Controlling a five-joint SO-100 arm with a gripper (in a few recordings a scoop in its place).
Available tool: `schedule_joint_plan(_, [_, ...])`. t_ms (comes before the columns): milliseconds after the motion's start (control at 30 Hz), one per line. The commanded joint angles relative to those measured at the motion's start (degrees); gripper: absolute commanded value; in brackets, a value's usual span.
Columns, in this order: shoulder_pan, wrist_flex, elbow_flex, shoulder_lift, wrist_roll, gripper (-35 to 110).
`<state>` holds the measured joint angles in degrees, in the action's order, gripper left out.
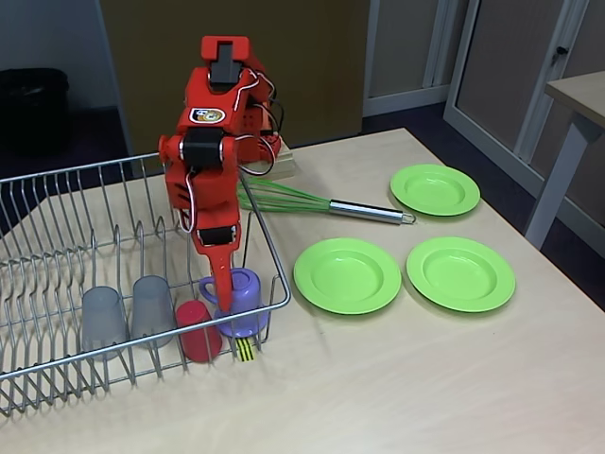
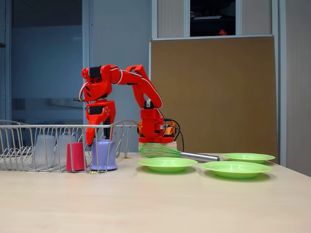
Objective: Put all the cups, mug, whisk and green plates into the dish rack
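Nearest the camera in a fixed view: red cup (image 1: pixel 198 331) and the striped tag (image 1: pixel 245 349) at the front edge of the dish rack (image 1: pixel 57 274). Red cup sits upside down in the rack, just left of the mug (image 1: pixel 239 301), also inverted in the rack's front right corner. Two grey cups (image 1: pixel 104 317) (image 1: pixel 152 305) inverted further left in the rack, side by side. Red arm (image 1: pixel 213 142) reaches down over the rack, gripper (image 1: pixel 223 284) pointing down at the mug's left side, touching or almost; fingers apart, can't tell if it grips. Whisk (image 1: pixel 312 201) lies on the table (image 1: pixel 397 378) right of the rack, green wires toward the arm base. Three green plates (image 1: pixel 347 274) (image 1: pixel 460 272) (image 1: pixel 435 189) flat on the table, apart from each other, right of the rack.
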<state>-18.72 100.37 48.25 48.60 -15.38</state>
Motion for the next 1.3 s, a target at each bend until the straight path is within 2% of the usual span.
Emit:
schedule_joint_plan(0, [0.70, 1.49, -1.32, 5.71, -0.09, 50])
schedule_joint_plan(433, [3.69, 0.79, 6.15, 23.99, -2.46, 41])
schedule_joint_plan(567, [5.89, -0.09, 11.51, 29.79, -0.18, 41])
schedule_joint_plan(733, [11.16, -3.69, 23.47, 35.07, 9.14, 40])
schedule_joint_plan(1267, [28.65, -29.00, 62.40, 51.86, 43.59, 32])
